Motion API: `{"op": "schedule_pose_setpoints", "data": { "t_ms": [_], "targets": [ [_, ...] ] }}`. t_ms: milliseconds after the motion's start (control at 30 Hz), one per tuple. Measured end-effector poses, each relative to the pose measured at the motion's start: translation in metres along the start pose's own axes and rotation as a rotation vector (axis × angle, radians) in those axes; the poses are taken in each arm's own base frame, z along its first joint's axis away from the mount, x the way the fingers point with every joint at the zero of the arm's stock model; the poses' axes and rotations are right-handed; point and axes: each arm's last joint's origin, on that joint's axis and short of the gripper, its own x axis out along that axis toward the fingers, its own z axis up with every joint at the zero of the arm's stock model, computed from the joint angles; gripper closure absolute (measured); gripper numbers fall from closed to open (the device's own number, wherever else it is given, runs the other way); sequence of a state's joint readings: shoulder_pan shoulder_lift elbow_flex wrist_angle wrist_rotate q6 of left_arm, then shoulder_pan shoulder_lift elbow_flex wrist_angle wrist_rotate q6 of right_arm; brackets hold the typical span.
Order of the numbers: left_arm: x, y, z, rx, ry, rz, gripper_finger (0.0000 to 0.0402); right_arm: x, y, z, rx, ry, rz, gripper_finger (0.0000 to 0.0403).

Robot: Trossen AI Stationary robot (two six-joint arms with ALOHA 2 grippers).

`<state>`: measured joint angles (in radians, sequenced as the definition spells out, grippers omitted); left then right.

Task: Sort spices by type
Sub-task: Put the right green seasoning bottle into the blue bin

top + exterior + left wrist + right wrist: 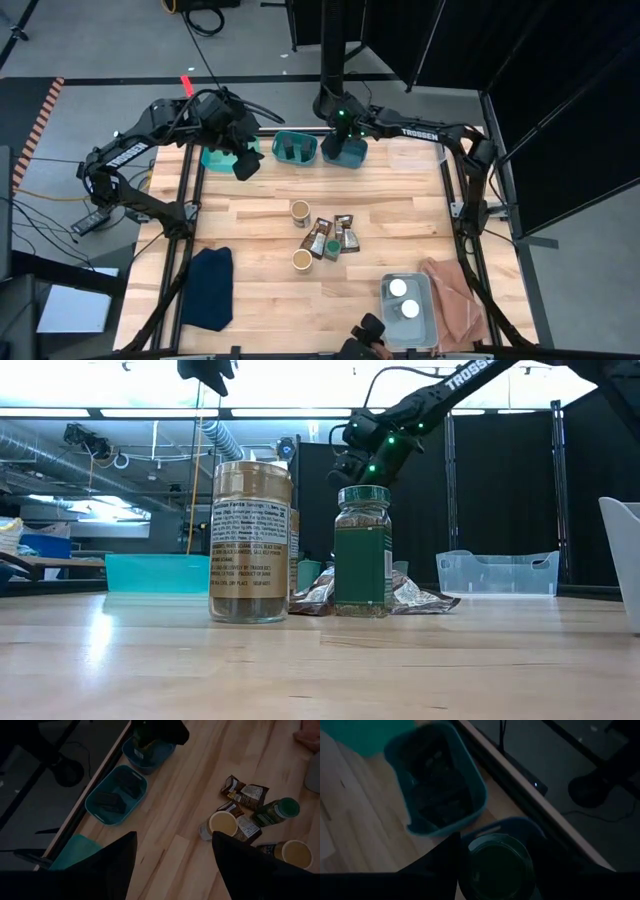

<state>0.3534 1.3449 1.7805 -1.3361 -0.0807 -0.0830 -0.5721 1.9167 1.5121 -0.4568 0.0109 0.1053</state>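
1. A green-lidded jar (501, 865) is clamped in the right gripper (495, 870), above a blue bin (345, 152) at the table's upper centre.
2. Tan-topped jars (300, 211), packets (322, 238) and another green jar (275, 811) lie mid-table.
3. Black jars (294, 150) sit in the middle teal bin (294, 147).
4. Left gripper (172, 857), upper left, has its fingers apart and empty.
5. White-lidded jars (398, 289) sit in the pale bin (407, 303), lower right.

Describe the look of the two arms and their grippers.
Both arms are dark, jointed tubes with black cables running along them. The right arm carries white TROSSEN lettering and small green lights near its wrist. The left arm bears white lettering too. Each gripper has two flat dark fingers.
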Motion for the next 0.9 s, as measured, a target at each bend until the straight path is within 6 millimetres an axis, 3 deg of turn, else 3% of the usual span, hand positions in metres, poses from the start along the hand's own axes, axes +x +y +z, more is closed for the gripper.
{"op": "schedule_pose_setpoints", "data": {
  "t_ms": [167, 467, 700, 900],
  "targets": [
    [0.0000, 0.0000, 0.0000, -0.001, 0.000, 0.000, 0.0138, 0.0000, -0.0008, -0.0013, -0.001, -0.004, -0.024, 0.0170],
    [0.0000, 0.0000, 0.0000, -0.001, 0.000, 0.000, 0.0138, 0.0001, -0.0007, -0.0004, -0.020, -0.013, -0.024, 0.0183],
    [0.0000, 0.0000, 0.0000, -0.001, 0.000, 0.000, 0.0138, -0.0002, -0.0007, 0.0001, -0.019, -0.018, -0.023, 0.0151],
    [0.0000, 0.0000, 0.0000, -0.001, 0.000, 0.000, 0.0138, -0.0002, -0.0005, -0.0001, -0.020, -0.016, -0.023, 0.0147]
  ]
}}
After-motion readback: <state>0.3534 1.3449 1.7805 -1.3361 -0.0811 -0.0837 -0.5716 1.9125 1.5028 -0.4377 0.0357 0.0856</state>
